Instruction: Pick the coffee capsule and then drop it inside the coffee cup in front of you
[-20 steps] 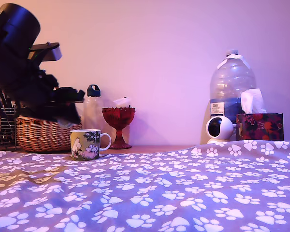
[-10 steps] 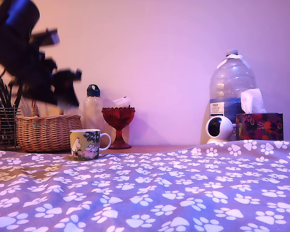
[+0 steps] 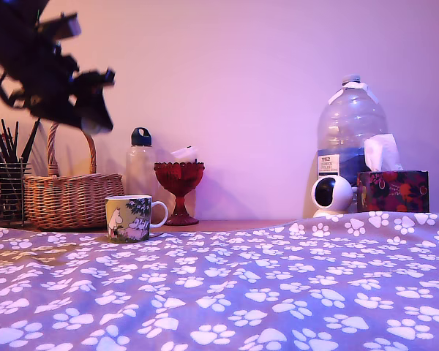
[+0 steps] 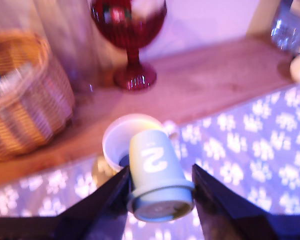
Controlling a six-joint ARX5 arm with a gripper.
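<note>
Purple cloth (image 3: 278,285), white paw-prints

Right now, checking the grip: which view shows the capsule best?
Wrist view: the capsule sits large between the tool's fingers, above the mug. The exterior view shows only the dark, blurred tool and the capsule's pale end.

The hand (image 3: 95,110) is motion-blurred, with its arm cut by the frame edge.

A home: paw-print cloth (image 3: 278,285), wicker basket (image 3: 72,197), tissue box (image 3: 392,190), red goblet (image 3: 179,186) on a wooden shelf (image 4: 200,80).
</note>
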